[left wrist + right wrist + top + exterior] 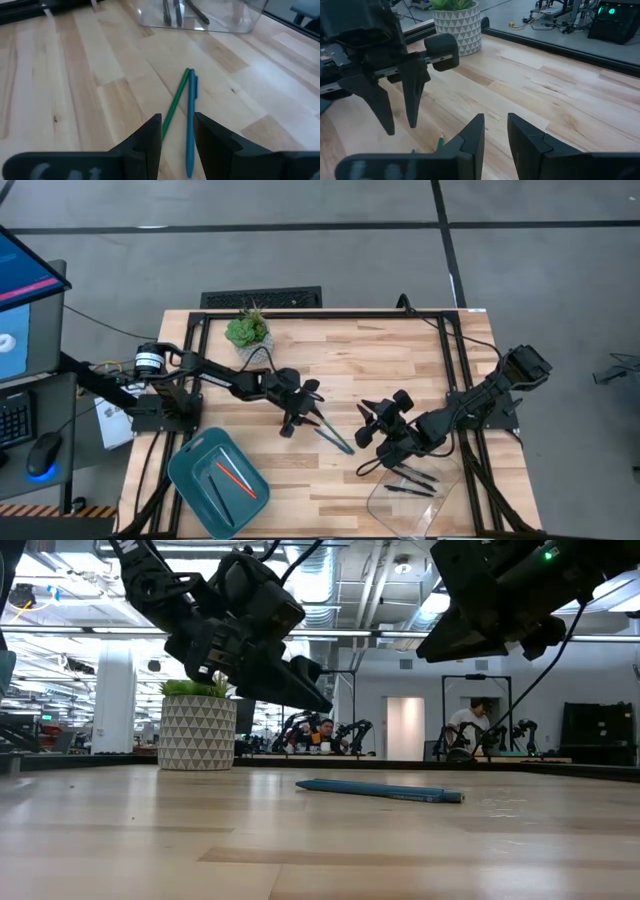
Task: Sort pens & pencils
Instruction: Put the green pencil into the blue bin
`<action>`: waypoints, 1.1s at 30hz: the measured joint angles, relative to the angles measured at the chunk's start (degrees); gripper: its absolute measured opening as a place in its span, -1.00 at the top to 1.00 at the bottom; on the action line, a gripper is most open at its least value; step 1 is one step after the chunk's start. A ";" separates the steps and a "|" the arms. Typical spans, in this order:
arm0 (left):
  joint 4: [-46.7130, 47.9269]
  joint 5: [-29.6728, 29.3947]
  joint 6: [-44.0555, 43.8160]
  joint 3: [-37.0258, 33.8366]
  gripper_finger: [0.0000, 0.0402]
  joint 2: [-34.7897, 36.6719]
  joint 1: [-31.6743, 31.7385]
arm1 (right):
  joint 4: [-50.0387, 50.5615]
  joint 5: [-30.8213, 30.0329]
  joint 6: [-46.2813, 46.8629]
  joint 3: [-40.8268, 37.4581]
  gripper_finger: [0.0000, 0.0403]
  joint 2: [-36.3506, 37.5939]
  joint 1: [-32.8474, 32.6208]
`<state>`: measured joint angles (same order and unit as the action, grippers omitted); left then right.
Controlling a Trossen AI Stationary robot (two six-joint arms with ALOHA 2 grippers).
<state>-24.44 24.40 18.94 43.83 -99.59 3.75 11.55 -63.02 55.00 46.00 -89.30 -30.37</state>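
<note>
Bare wood of the table [330,370] fills the foreground. Toward its front-left corner a teal tray [190,475] holds the orange-red pencil [237,478]; by the front-right corner a clear tray [385,502] holds the black pens [412,480]. The left gripper [296,421] hovers near the table's middle, fingers apart and empty, straddling the green pencil [175,100] and teal pen [191,122], which lie touching. The right gripper [372,435] hangs just beside them, fingers apart and empty. A clean pick probably means shifting the left fingers sideways so they close on one stick only, away from where the two meet.
</note>
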 joint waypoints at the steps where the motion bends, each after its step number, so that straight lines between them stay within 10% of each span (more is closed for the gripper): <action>1: 0.14 0.00 0.10 0.00 0.48 0.00 0.00 | 0.00 0.01 0.00 0.00 0.47 0.00 0.00; 33: -3.32 0.90 0.72 -0.02 0.48 -2.75 1.92 | -0.02 0.02 0.02 -0.02 0.47 -0.02 0.02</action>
<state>-27.76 25.30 19.66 43.81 -102.35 5.67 11.53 -63.00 55.02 45.98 -89.32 -30.35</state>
